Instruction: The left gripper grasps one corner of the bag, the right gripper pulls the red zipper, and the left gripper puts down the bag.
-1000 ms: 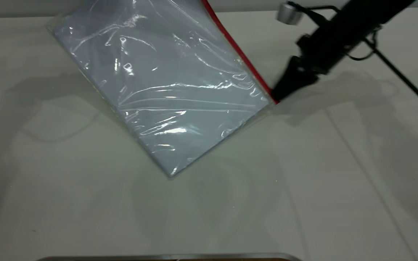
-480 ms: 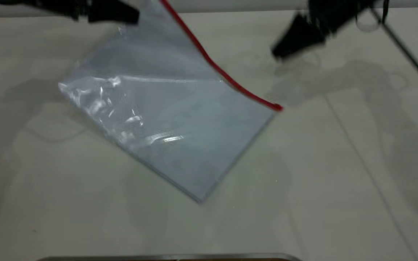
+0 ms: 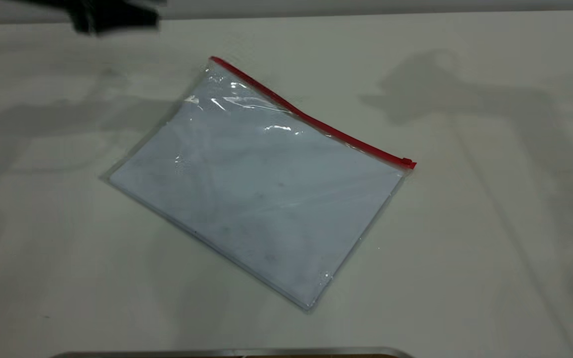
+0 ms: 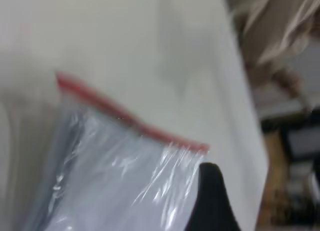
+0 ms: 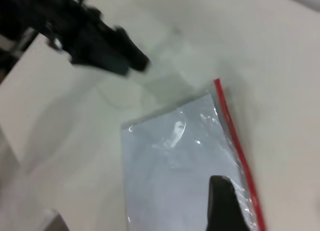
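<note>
Bag (image 3: pixel 261 199) flat mid-table | zipper (image 3: pixel 311 119) on its 1 o'clock edge | I'd call it floppy, slick; pinch the corner (image 3: pixel 215 63) | left gripper (image 3: pixel 112 17) at 11, clear of it, jaws can't tell | right gripper (image 5: pixel 225 206) can't tell either

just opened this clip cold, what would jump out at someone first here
The bag, a clear pouch with white sheets inside, lies flat and slantwise mid-table. The red zipper runs along its far edge, its slider at the end toward the right arm's side. The left gripper hangs clear of it at the far left corner of the table, holding nothing.
</note>
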Robot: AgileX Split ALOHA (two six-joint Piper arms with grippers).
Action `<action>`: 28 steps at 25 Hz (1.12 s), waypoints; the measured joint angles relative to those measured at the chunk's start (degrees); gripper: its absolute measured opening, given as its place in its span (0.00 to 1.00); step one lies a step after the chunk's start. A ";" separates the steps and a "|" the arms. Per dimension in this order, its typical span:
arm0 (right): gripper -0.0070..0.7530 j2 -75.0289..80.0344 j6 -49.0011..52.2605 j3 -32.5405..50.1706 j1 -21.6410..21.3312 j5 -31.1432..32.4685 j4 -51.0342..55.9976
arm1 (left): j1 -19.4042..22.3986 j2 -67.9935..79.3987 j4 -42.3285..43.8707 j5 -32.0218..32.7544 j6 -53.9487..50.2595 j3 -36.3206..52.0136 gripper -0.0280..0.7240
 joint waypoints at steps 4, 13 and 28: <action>0.65 -11.77 7.32 1.35 0.55 0.42 -8.85 | 3.41 -8.43 2.93 0.52 -5.59 -0.09 0.80; 0.62 -41.94 20.28 26.01 2.28 0.90 -27.81 | 3.24 -34.63 32.64 1.45 -19.58 -0.09 0.77; 0.62 -75.08 28.61 78.93 2.28 -7.21 -37.63 | 2.48 -70.58 56.72 1.50 -38.67 21.45 0.76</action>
